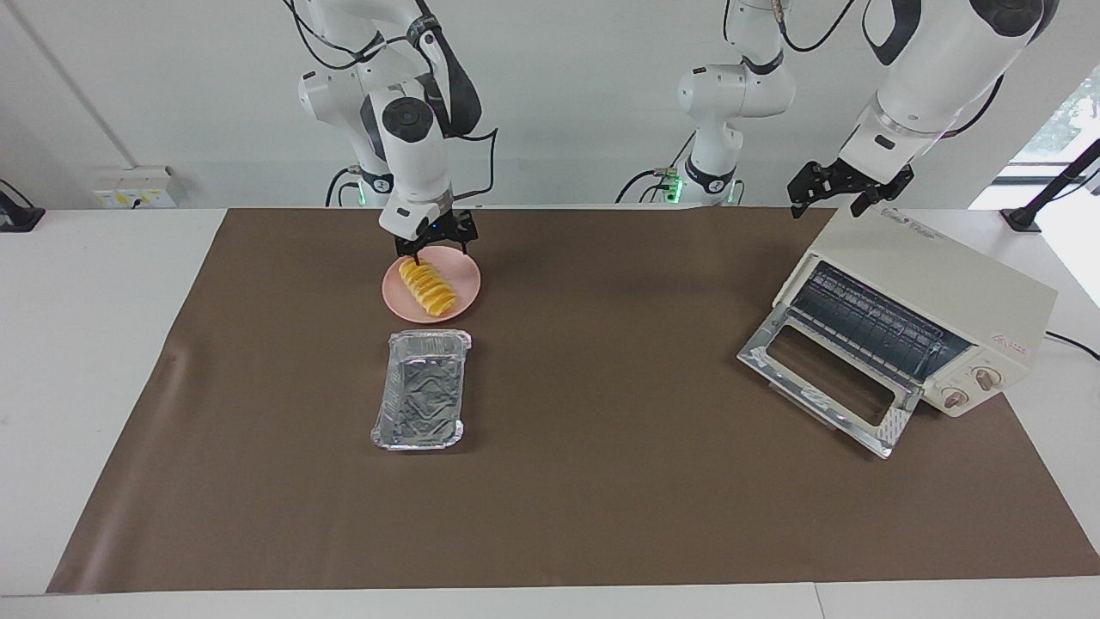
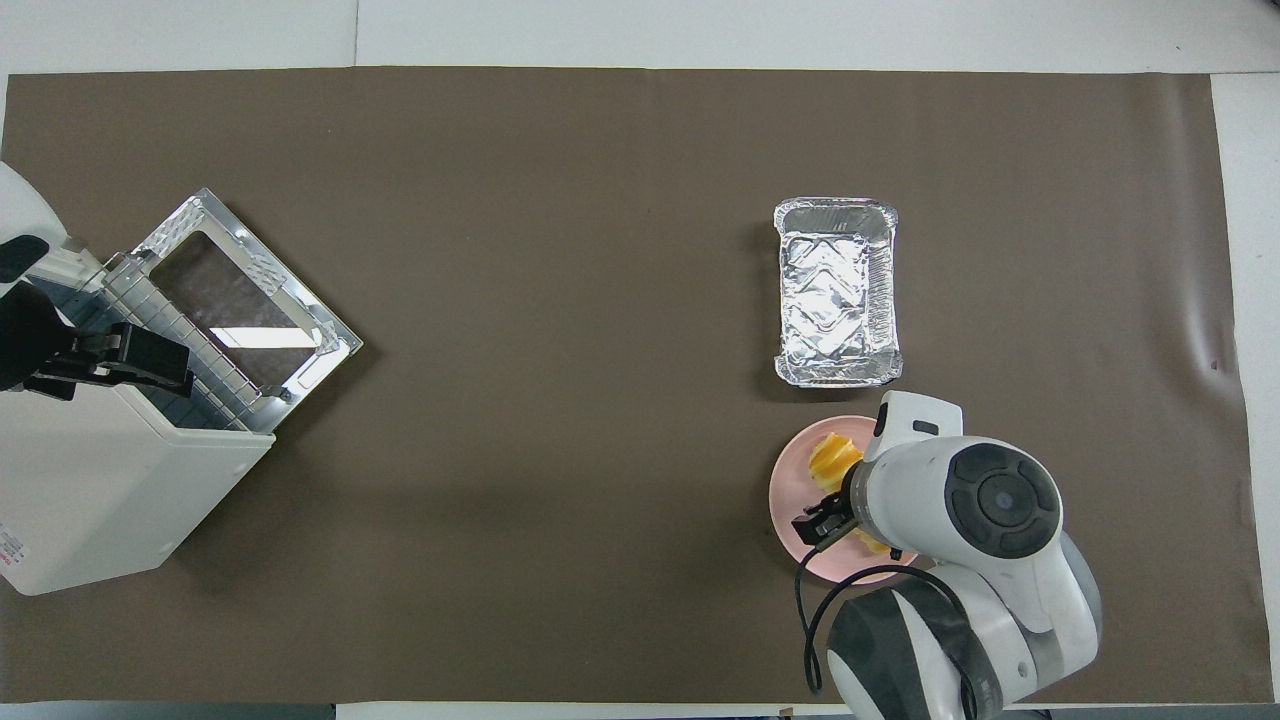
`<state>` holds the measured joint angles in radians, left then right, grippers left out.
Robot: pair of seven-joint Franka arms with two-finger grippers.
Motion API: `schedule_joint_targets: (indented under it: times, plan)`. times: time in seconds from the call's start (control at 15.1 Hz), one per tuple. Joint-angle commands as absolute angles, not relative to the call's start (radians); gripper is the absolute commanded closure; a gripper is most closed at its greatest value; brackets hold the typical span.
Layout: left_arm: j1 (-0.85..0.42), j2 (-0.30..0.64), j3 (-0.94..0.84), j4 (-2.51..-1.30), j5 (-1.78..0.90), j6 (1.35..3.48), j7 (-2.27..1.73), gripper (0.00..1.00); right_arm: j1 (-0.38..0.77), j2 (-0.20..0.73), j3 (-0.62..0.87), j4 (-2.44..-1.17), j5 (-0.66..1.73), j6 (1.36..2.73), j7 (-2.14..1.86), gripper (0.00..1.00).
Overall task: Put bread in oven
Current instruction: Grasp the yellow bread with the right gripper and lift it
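Both arms are glossy white with rounded casings and dark grey bands and joint caps. Black cables loop loosely along each. The right hand (image 1: pixel 437 243), upper left of the facing frame, is black. The left hand (image 1: pixel 849 191), upper right, is black too. Green lights glow at the bases.
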<state>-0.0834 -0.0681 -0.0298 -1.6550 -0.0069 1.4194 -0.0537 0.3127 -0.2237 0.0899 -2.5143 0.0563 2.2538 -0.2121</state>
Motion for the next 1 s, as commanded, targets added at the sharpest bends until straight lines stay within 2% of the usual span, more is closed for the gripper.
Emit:
schedule_joint_targets:
  times: [0.0, 0.27, 0.46, 0.6, 0.8, 0.86, 0.93]
  plan:
    - [-0.072, -0.098, -0.031, -1.690, -0.023, 1.442, -0.046, 0.00, 0.272, -0.221, 0.091, -2.559, 0.069, 2.318, -0.360, 0.03]
    - [-0.072, -0.098, -0.031, -1.690, -0.023, 1.442, -0.046, 0.00, 0.272, -0.212, 0.092, -2.628, 0.071, 2.374, -0.374, 0.03]
    - [-0.072, -0.098, -0.031, -1.690, -0.023, 1.442, -0.046, 0.00, 0.275, -0.215, 0.092, -2.645, 0.069, 2.395, -0.380, 0.15]
    - [-0.072, -0.098, -0.031, -1.690, -0.023, 1.442, -0.046, 0.00, 0.275, -0.215, 0.091, -2.654, 0.069, 2.395, -0.403, 0.33]
    - [-0.072, -0.098, -0.031, -1.690, -0.023, 1.442, -0.046, 0.00, 0.273, -0.218, 0.091, -2.660, 0.071, 2.390, -0.413, 0.74]
    - [-0.072, -0.098, -0.031, -1.690, -0.023, 1.442, -0.046, 0.00, 0.273, -0.216, 0.091, -2.655, 0.071, 2.387, -0.408, 0.91]
    - [-0.072, -0.098, -0.031, -1.690, -0.023, 1.442, -0.046, 0.00, 0.272, -0.216, 0.091, -2.646, 0.071, 2.381, -0.405, 1.00]
